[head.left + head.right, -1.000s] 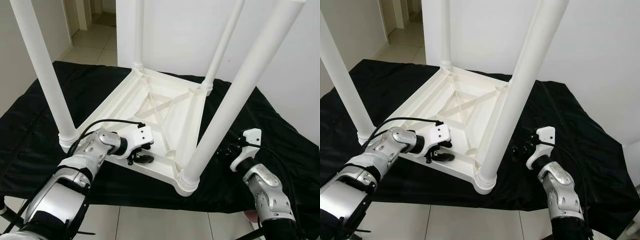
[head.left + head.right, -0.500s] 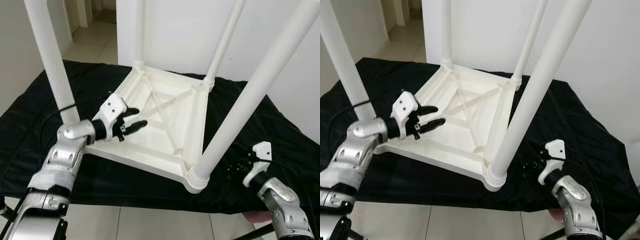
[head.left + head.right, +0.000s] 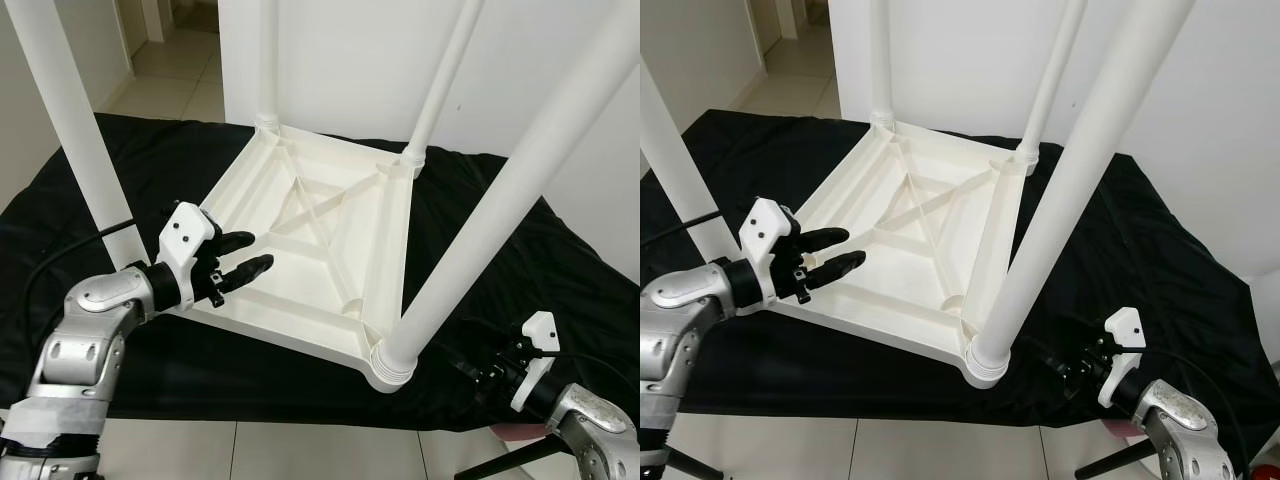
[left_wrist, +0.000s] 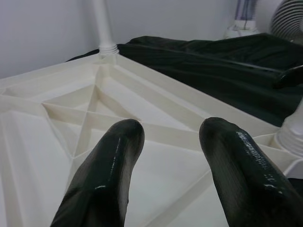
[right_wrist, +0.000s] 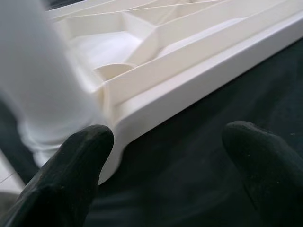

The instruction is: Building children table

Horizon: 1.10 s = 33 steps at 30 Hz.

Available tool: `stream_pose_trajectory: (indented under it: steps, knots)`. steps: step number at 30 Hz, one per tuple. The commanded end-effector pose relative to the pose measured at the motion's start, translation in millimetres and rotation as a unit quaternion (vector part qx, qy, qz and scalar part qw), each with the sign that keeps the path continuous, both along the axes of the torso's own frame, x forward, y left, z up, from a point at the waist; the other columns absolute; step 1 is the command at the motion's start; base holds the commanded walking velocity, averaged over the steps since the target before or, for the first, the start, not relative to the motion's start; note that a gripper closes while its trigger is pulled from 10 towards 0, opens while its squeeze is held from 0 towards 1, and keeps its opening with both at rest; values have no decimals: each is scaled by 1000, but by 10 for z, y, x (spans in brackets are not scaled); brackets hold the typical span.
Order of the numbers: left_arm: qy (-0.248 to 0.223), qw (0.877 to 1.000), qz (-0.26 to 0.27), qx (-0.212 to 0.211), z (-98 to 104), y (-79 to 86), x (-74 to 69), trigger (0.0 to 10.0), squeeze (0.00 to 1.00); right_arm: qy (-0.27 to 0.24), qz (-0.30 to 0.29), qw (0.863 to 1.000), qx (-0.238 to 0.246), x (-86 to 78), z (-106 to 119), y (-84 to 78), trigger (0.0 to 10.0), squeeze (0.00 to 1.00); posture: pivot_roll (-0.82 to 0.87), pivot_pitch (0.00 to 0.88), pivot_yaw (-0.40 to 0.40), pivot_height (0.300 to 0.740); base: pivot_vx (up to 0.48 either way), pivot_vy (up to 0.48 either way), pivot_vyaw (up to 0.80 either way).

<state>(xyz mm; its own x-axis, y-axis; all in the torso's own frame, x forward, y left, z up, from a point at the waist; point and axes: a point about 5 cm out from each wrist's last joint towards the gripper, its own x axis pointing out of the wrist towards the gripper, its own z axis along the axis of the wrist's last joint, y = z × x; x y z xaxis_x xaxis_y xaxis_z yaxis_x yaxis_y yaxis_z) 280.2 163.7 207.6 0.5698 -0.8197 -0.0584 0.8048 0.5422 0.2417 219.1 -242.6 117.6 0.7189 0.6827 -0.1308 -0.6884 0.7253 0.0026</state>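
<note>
The white children table (image 3: 320,230) lies upside down in the middle of the frame, its ribbed underside facing up and its four white legs rising out of the corner sockets. One leg (image 3: 500,195) stands at the near corner, lower right of centre, another leg (image 3: 75,130) at the left corner, and two more at the far corners in the upper middle. The table rests on a black cloth (image 3: 560,270) that covers the surface beneath it and spreads to both sides of the frame.

The left hand (image 3: 238,256) hovers at the lower left, over the near-left edge of the upturned table, with its two black fingers (image 4: 106,175) spread apart and pinching nothing. In the left wrist view they point across the cross-shaped ribs of the underside.

The right hand (image 3: 1068,365) sits at the lower right, low over the black cloth just beside the near corner socket. Its fingers (image 5: 66,175) are also spread wide and hold nothing.

White floor tiles (image 3: 280,450) show along the bottom edge, and a white wall (image 3: 340,60) stands behind the table.
</note>
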Motion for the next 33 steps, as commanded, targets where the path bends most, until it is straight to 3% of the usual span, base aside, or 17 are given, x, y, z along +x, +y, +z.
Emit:
stream_pose_trajectory:
  steps: [1,4,13,14,17,22,28,31,32,33]
  knots:
    - [16,1000,1,0,-21,9,-34,10000,0,10,22,1000,3,-40,9,14,10000,1000,-16,0,-79,740,0,0,0]
    - [27,1000,3,0,-19,21,-97,10000,0,26,73,997,14,-103,54,72,10000,1000,-16,0,-80,740,0,0,0]
    - [41,999,-2,-9,-26,-74,-163,10000,0,4,106,994,0,-32,141,172,10000,1000,-9,0,-83,740,0,0,0]
    - [47,999,11,-18,-28,-108,-163,10000,0,-7,107,994,2,12,177,194,10000,0,-2,0,-91,740,0,0,0]
    - [55,996,54,-48,-40,-191,-152,10000,0,-34,98,995,3,141,225,272,10000,0,8,0,-102,740,0,0,0]
    - [67,995,59,-48,-95,-256,-225,10000,0,-52,90,994,14,252,241,411,10000,0,19,0,-113,740,0,0,0]
    - [72,983,144,-87,-108,-166,-75,10000,0,-54,105,993,28,288,230,544,10000,0,19,0,-115,740,0,0,0]
    - [75,986,135,-67,-159,-210,-109,10000,0,-54,110,992,28,288,219,575,10000,0,21,0,-119,740,0,0,0]
    - [62,992,108,-32,-197,-282,-174,10000,0,-54,111,992,28,290,218,590,10000,0,20,0,-119,740,0,0,0]
    - [62,992,108,-32,-197,-282,-174,10000,0,-54,111,992,28,290,218,590,10000,0,20,0,-119,740,0,0,0]
